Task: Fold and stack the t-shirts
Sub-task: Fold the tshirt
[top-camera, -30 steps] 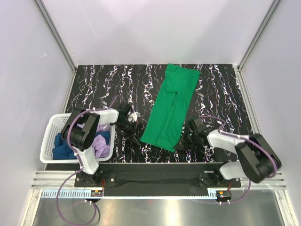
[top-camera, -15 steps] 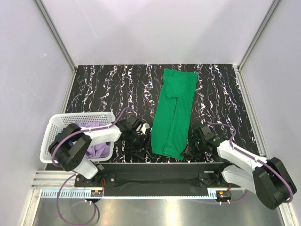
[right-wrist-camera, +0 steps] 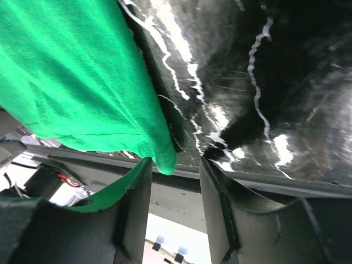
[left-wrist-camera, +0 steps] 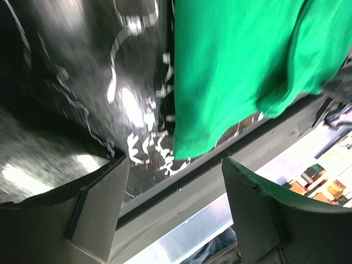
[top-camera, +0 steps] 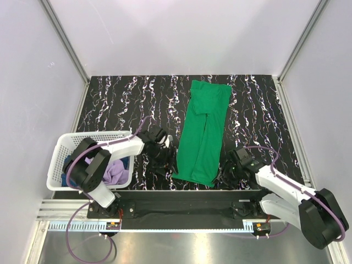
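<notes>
Since a second ago: long-folded bright green soft-cloth t-shirt (top-camera: 202,132) dragged nearer, straightened. My left gripper (left-wrist-camera: 173,170) and right gripper (right-wrist-camera: 175,165): low, flanking its near hem, jaws parted, empty; right finger possibly brushing cloth. Beneath: glossy black marbled table (top-camera: 121,99).

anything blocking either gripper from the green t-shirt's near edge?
Nothing visible. The left gripper and right gripper sit open at the near corners of the green t-shirt, with only bare table between. The white basket is off to the left, clear of both.
</notes>
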Robot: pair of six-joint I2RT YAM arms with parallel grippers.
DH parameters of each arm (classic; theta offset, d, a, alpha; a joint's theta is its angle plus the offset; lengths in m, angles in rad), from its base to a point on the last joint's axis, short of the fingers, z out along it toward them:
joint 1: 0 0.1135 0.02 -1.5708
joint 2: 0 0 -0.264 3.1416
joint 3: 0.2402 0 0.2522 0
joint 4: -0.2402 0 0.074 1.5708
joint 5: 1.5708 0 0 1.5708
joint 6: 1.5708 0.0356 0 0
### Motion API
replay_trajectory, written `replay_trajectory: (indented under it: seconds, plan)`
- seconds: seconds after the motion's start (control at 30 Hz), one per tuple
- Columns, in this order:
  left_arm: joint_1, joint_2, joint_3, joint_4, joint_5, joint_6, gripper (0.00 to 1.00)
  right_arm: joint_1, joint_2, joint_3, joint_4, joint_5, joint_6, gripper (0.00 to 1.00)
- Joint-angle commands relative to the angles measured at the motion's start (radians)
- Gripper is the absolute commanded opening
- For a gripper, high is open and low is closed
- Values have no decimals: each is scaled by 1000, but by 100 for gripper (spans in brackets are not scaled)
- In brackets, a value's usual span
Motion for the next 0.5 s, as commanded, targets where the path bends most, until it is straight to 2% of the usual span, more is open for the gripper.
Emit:
replay_trajectory:
  seconds: [0.0,0.1,0.2,0.33,0.47]
  plan:
    - [13,60,47,6,-18,38,76,4,35,-28,37,23,15,48]
    - [17,105,66,14,-6,53,75,6,55,-37,66,20,18,47]
    - [17,137,58,45,51,36,70,4,69,-34,86,17,21,46]
    - [17,140,19,74,59,10,65,4,81,-28,92,17,18,45]
    - [19,139,-20,129,94,-11,53,4,93,-34,103,19,18,42]
